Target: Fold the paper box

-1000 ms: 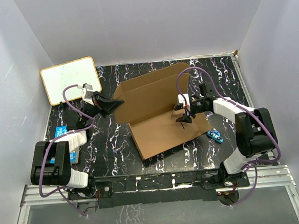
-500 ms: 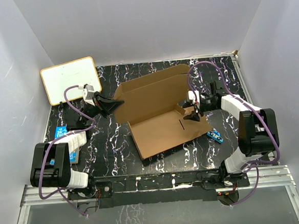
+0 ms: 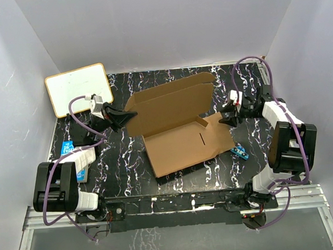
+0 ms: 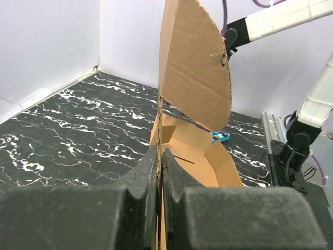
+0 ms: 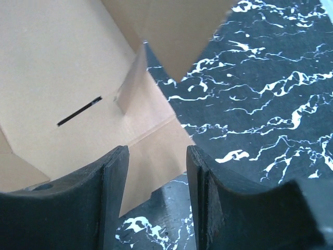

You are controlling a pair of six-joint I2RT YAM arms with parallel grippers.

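Note:
The paper box (image 3: 181,132) is a brown cardboard mailer, half raised in the middle of the table, its back panel standing and its base flat. My left gripper (image 3: 124,117) is shut on the box's left flap; in the left wrist view the cardboard edge (image 4: 159,156) runs between the closed fingers and the flap (image 4: 195,62) rises above. My right gripper (image 3: 229,116) is open and empty at the box's right side flap. In the right wrist view the box's base with a slot (image 5: 78,112) lies ahead and the right flap (image 5: 156,156) sits between the fingers below.
A white board with tan frame (image 3: 78,89) leans at the back left. A small blue object (image 3: 239,152) lies right of the box's front corner and shows in the left wrist view (image 4: 220,136). A blue and white item (image 3: 72,149) lies at the left edge.
My right gripper has moved out from over the box's base to its right edge. The right flap has dropped flatter. The left gripper stays shut on the left flap.

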